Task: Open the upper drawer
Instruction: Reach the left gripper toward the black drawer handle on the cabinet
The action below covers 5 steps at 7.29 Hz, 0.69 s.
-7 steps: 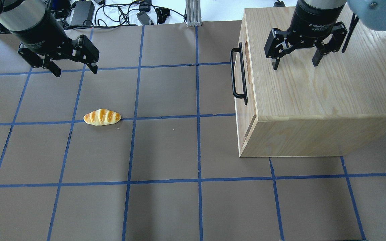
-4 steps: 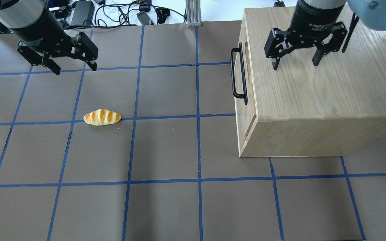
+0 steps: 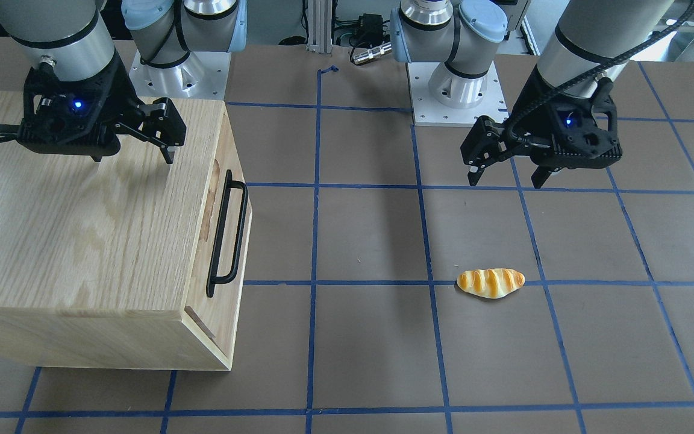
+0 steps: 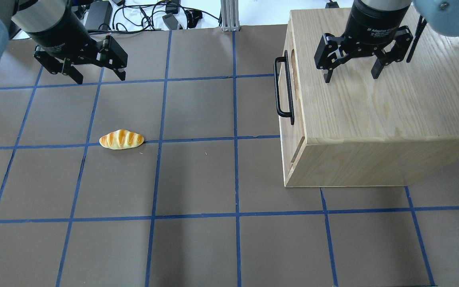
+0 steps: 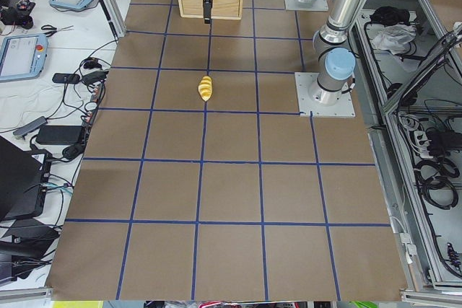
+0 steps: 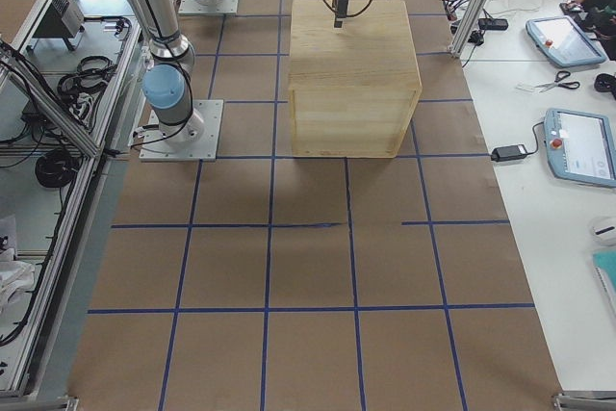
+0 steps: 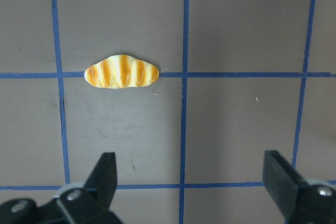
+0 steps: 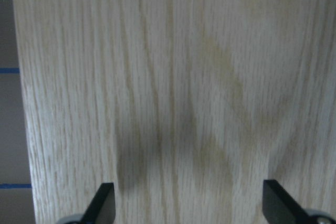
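The upper drawer is shut, its front flush with the oak-grain cabinet (image 4: 381,91). Its long black bar handle (image 4: 284,89) faces the middle of the table and also shows in the front-facing view (image 3: 226,235). My right gripper (image 4: 351,76) is open and empty, hovering over the cabinet top, behind the handle; its wrist view (image 8: 189,203) shows mostly wood grain. My left gripper (image 4: 100,77) is open and empty above the mat at the far left, well away from the cabinet. The drawer box and rails are hidden.
A toy bread roll (image 4: 121,140) lies on the brown mat with blue tape lines, in front of my left gripper, and shows in the left wrist view (image 7: 122,72). Cables and power bricks (image 4: 150,16) lie beyond the far edge.
My left gripper has shifted a little to the right, toward the table's middle, still open. The right gripper, the cabinet and the roll have not moved.
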Motion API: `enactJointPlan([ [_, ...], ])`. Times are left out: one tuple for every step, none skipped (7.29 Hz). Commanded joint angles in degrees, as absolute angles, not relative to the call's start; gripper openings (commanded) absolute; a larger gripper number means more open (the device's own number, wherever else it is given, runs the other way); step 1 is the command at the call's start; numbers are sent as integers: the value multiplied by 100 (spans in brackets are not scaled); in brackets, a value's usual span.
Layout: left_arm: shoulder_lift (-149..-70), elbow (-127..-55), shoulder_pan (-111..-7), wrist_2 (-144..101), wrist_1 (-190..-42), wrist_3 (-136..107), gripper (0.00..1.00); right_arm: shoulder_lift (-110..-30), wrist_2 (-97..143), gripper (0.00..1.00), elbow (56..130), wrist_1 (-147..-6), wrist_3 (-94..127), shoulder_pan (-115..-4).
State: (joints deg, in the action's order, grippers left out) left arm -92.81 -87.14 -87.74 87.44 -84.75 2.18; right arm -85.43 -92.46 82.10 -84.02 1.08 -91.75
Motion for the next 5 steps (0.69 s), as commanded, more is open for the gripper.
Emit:
enactJointPlan([
  [-9482, -8719, -9252, 8702, -8078, -286, 100, -8543, -9246, 100, 8209, -8402, 114, -9176],
  [-9631, -8719, -9594, 8466, -7868, -664, 100, -8543, -9246, 100, 8209, -8402, 114, -9176],
  [-9781, -8719, -9885, 8438, -7483, -833, 100, -8543, -9246, 100, 8209, -8402, 106, -9176],
  [-9921, -8719, -10123, 8429, -7419, -1026, 100, -8543, -9246, 100, 8209, -8402, 114, -9176],
  [-10045, -8719, -10343, 8342, -7331, -1411, 100, -8543, -9246, 100, 8209, -8402, 106, -9167],
])
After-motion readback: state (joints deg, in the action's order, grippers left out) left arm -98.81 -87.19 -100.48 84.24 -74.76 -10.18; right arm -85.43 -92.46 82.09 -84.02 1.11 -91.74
